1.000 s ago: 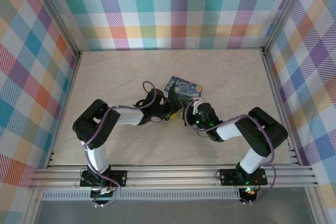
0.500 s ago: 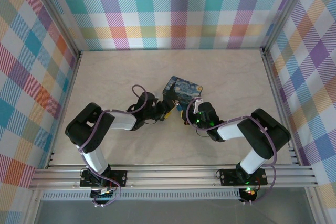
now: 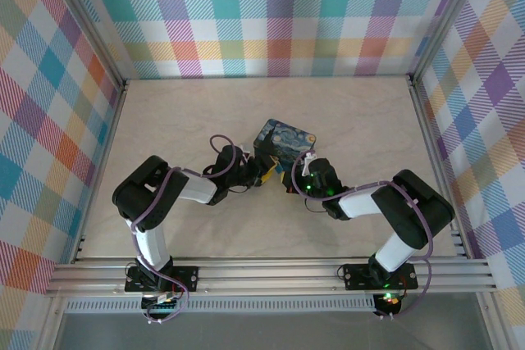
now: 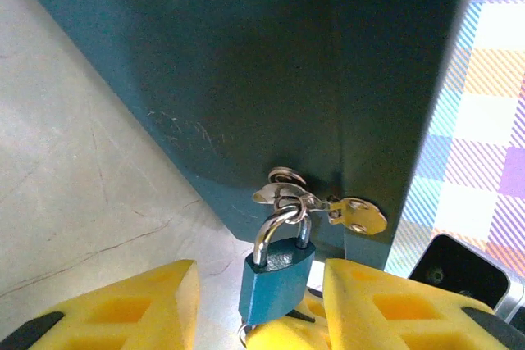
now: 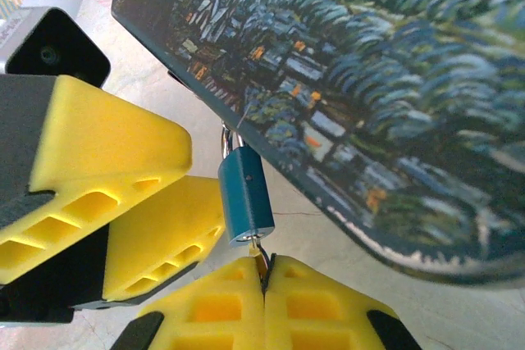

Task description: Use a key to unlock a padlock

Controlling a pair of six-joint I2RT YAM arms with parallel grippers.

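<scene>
Our left gripper [image 4: 260,275], still spread, narrows around the padlock [image 4: 277,284] as the right gripper [image 5: 264,275], pressed together, apparently pinches the inserted key [image 5: 259,250], readying the turn.

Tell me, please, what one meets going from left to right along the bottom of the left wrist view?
yellow finger → blue padlock → second yellow finger
</scene>
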